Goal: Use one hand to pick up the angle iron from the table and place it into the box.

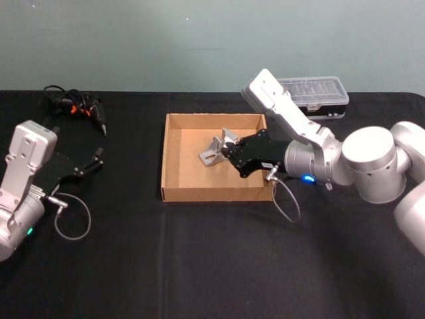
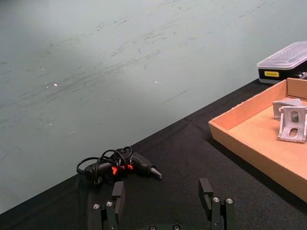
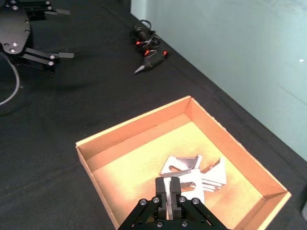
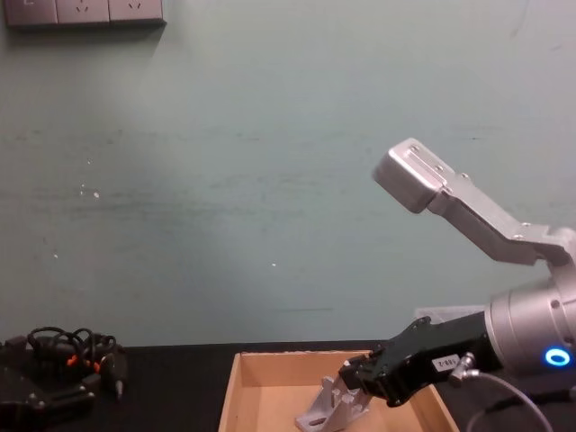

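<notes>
Angle iron (image 1: 214, 152) mid-box (image 1: 174, 193) | right gripper (image 1: 232, 151) clamps it

Right tool (image 3: 169, 192) closed on angle iron (image 3: 192, 173) over box (image 3: 144, 122)

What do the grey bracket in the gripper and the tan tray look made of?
Grey angle bracket: likely metal, with a dull silver sheen, thin flat plates and slots. Shallow tan tray: cardboard by its matte brown walls and folded corners. The right gripper holds the bracket inside it.
</notes>
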`<move>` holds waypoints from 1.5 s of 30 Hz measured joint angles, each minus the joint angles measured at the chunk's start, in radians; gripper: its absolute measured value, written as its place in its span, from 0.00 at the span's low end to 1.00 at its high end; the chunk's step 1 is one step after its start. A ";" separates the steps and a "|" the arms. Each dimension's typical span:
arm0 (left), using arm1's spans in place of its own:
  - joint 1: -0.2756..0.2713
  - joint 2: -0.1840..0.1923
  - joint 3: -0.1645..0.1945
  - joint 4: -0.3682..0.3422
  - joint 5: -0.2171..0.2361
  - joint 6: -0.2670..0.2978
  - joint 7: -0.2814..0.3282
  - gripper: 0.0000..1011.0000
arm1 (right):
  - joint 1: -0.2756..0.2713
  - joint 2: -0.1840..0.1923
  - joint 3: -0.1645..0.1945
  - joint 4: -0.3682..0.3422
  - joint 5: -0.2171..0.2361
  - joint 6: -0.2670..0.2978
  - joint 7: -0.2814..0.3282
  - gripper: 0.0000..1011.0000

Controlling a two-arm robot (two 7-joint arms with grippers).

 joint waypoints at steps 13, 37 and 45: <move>0.000 0.000 0.000 0.000 0.000 0.000 0.000 1.00 | -0.039 -0.025 0.027 0.028 -0.057 -0.053 -0.059 0.06; 0.000 0.000 0.000 0.000 0.000 0.000 0.000 1.00 | -0.010 -0.077 0.055 0.124 -0.111 -0.005 -0.021 0.06; 0.000 0.000 0.000 0.000 0.000 0.000 0.000 1.00 | -0.007 -0.080 0.056 0.132 -0.119 0.000 -0.018 0.06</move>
